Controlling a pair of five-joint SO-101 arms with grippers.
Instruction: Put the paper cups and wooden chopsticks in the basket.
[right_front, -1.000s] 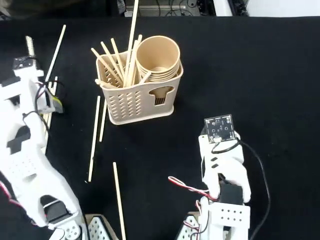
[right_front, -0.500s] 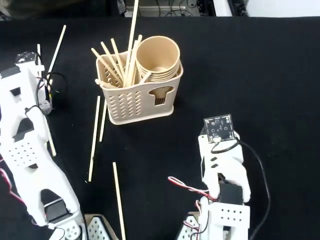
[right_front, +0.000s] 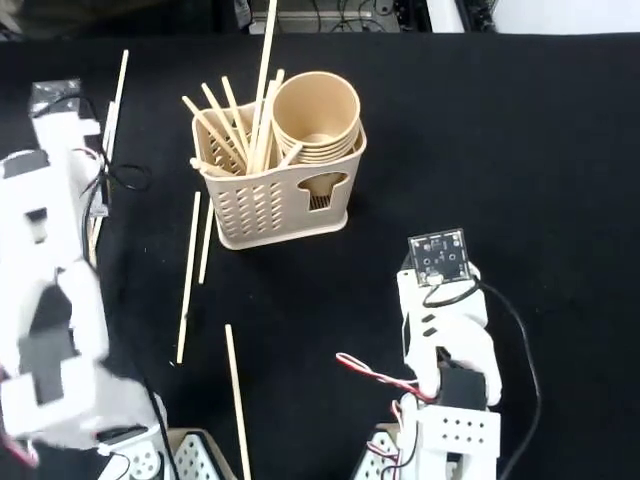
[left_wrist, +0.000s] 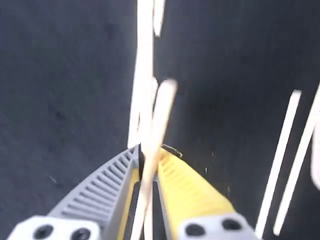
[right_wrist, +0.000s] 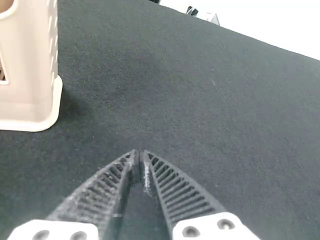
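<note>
We see one black tabletop (right_front: 520, 150) with two white arms at its near edge: the left arm (right_front: 50, 300) along the left side and the right arm (right_front: 445, 340) in front of the basket, well apart from it. One pale, perforated basket (right_front: 280, 205) stands upright near the middle. In its right half sits one nested stack of paper cups (right_front: 316, 105); we cannot count the cups exactly. Its left half holds a bundle of chopsticks (right_front: 228, 125) leaning at different angles. They overlap too much for a sure count.

We count three loose sticks flat on the tabletop, and more beside the left arm. Two lie side by side just left of the basket, a long one (right_front: 188, 280) and a shorter one (right_front: 205, 245). One (right_front: 237, 395) lies nearer the arms' bases.

The left hand (left_wrist: 150, 150) is clamped on one chopstick (left_wrist: 159, 115), with a second pale stick (left_wrist: 145, 50) in line behind it. We cannot tell whether that one is gripped too. The right hand (right_wrist: 138, 156) is pinched nearly together, holding nothing, above bare tabletop.
</note>
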